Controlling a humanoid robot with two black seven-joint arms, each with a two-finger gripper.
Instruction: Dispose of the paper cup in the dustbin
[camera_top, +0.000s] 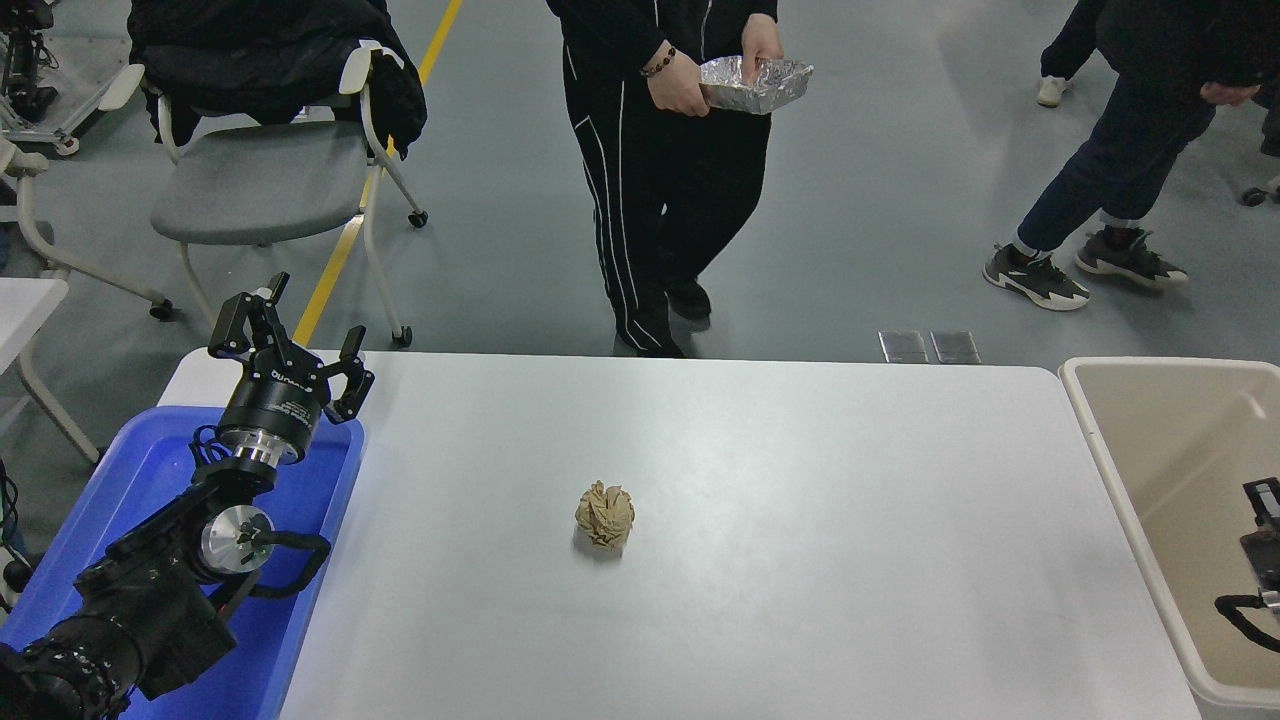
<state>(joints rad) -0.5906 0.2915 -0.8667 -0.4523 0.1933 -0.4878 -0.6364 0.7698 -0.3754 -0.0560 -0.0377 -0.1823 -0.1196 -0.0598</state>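
The beige dustbin (1150, 363) stands at the table's right end, its open top facing up. My right gripper (1262, 535) hangs over the bin's inside at the picture's right edge, and only part of it shows. The paper cup is not in view; I see nothing white in the gripper or on the visible part of the bin's floor. My left gripper (290, 340) is open and empty, parked over the far end of the blue tray at the lower left.
A crumpled tan paper ball (605, 516) lies mid-table. A shallow blue tray (330, 520) sits at the left end. A person holding a foil tray (755, 83) stands at the far edge. Another person walks at the upper right.
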